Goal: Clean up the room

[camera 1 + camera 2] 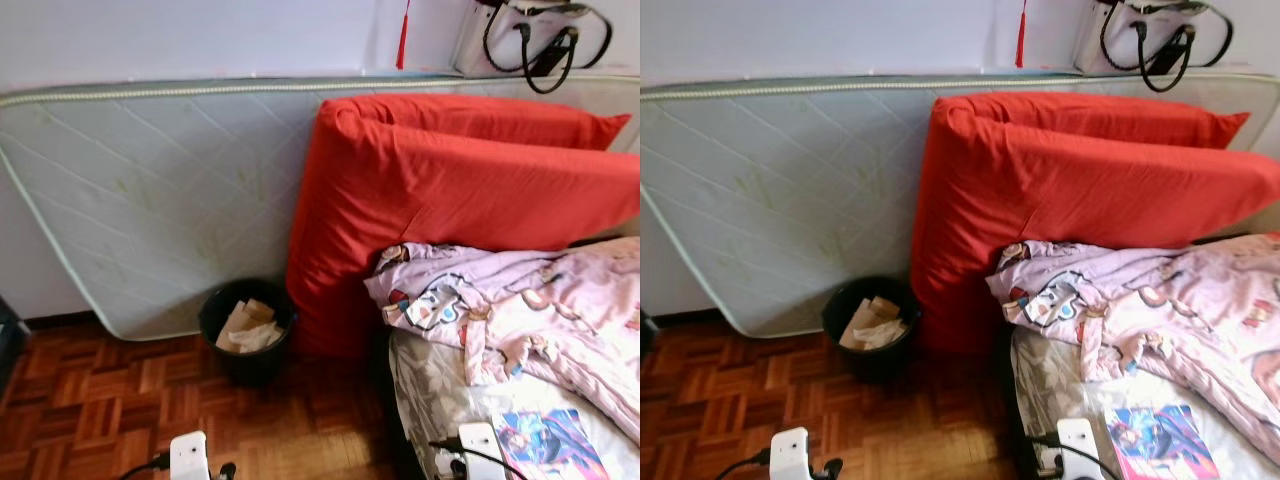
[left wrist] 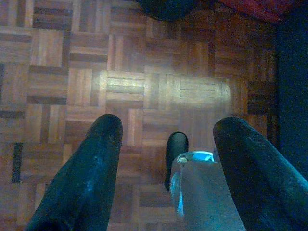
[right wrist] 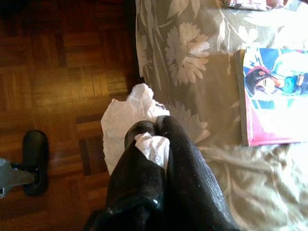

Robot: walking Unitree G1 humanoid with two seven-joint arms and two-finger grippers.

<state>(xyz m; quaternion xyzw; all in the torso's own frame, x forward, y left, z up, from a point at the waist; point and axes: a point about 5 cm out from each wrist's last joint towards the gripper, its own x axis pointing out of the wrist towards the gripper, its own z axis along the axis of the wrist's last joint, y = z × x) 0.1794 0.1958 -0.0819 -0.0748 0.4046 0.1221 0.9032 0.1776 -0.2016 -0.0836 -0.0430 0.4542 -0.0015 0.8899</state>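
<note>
The right gripper (image 3: 154, 127) is closed tight on a crumpled white tissue (image 3: 126, 120), which sticks out past its black fingertips and is pinched between them; it hangs just over the edge of the bed (image 3: 192, 72), where the grey sheet with a white flower pattern meets the parquet floor (image 1: 110, 400). On the sheet, near this gripper, lies a comic book (image 3: 274, 96) with a colourful cover; in the head views it is at the lower right (image 1: 550, 445). The left gripper (image 2: 166, 132) has its two black fingers wide apart, with nothing between them, and it points down at the parquet, where a pale band of light lies on the wood. A black trash bin (image 1: 247, 330) stands on the floor, against the foot of a pale quilted mattress (image 1: 150, 200) that leans on its side against the white wall, and just beside a big red cushion (image 1: 450, 190) that stands at the head of the bed. Some crumpled brown and white paper (image 1: 246, 325) is already inside the bin. A pink blanket with cartoon prints (image 1: 520, 310) is heaped on the bed, in front of the red cushion. On the top edge of the mattress rests a white handbag with black straps (image 1: 535, 35), and a red tassel (image 1: 403, 35) hangs on the wall next to it.
</note>
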